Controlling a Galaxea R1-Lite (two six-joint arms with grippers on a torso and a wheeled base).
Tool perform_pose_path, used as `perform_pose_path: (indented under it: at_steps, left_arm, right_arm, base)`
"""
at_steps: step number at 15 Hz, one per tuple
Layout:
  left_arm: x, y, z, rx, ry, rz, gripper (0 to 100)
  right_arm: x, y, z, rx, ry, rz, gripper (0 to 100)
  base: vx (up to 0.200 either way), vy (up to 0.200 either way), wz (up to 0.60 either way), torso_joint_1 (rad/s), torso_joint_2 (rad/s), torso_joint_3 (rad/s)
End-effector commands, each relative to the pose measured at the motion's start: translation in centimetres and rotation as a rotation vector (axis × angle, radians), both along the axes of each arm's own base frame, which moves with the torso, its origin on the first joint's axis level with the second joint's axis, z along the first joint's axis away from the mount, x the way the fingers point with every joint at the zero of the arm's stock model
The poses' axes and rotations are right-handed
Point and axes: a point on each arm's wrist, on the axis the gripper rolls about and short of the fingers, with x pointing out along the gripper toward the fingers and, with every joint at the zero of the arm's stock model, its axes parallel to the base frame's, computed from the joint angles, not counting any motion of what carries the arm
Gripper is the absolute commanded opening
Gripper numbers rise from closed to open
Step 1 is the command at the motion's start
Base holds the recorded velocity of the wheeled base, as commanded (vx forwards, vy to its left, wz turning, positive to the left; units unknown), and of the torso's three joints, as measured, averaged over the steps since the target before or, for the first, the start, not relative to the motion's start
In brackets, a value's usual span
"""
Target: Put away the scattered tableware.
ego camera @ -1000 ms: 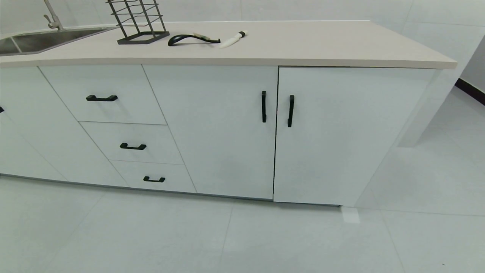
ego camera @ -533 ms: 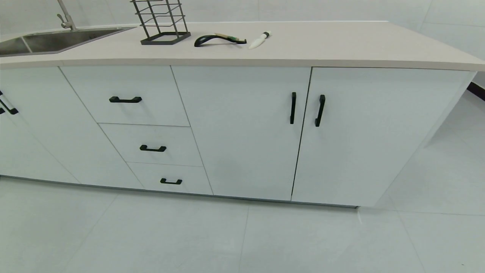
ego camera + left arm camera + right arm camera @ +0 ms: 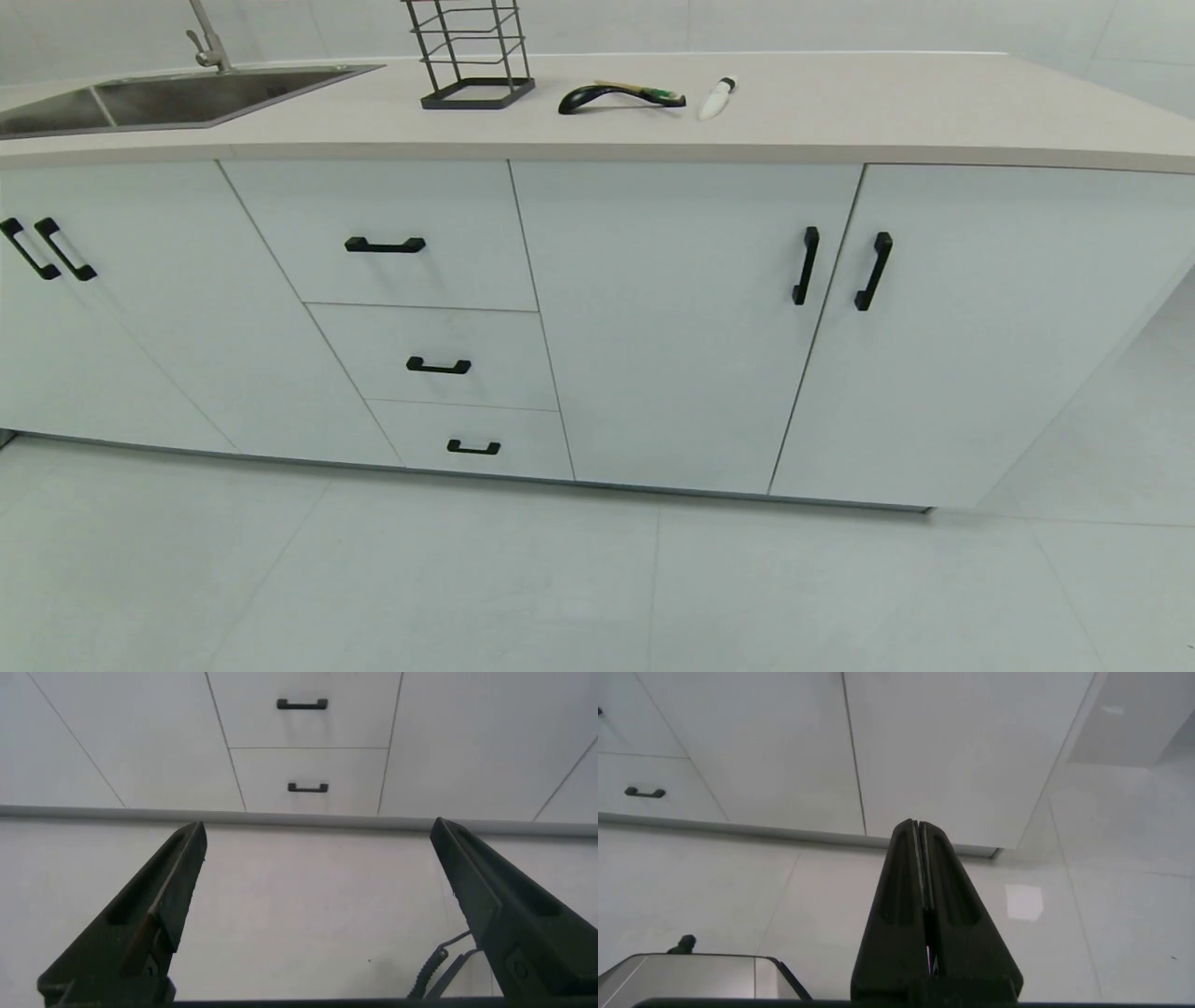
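A black ladle [image 3: 597, 96] is seen lying on the worktop [image 3: 887, 107], roughly midway between front and back edges: glossy, curved, bowl end toward the sink side. A slim beige-and-green utensil [image 3: 649, 91] is laid just behind its handle, seemingly touching; its type cannot be told. A white utensil [image 3: 717, 98] with a black band near its far end is set just beside the ladle's handle tip, slanted, apart from it. A black wire rack [image 3: 471, 56] stands upright close to the ladle's bowl, nearer the back edge. A steel sink [image 3: 187, 93] with a faucet [image 3: 207, 37] is let into the worktop toward the left end. Three drawers [image 3: 429, 271] and cabinet doors [image 3: 672, 317] with black handles are below. The left gripper [image 3: 318, 829] is held wide apart over the floor, nothing between its jaws. The right gripper [image 3: 919, 826] is pressed fully together, nothing gripped.
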Motion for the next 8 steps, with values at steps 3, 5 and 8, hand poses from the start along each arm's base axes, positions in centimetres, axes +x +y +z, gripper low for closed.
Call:
perform_pose_path:
  at_steps: [3,5,8]
  left_arm:
    - [0.00,0.00,0.00,-0.001,0.000,0.001,100]
    - [0.00,0.00,0.00,-0.003,0.000,0.001,100]
    - [0.00,0.00,-0.02,-0.007,0.001,0.000,100]
  right_arm:
    - [0.02,-0.01,0.01,0.004,0.002,-0.003,0]
    - [0.02,-0.01,0.01,0.002,0.002,-0.003,0]
    - [0.02,-0.01,0.01,0.004,0.002,-0.003,0]
  base:
    - [0.000,0.200,0.00,0.002,0.01,0.006]
    - [0.000,0.200,0.00,0.007,0.00,-0.002]
    - [0.000,0.067,0.00,-0.001,0.00,-0.001]
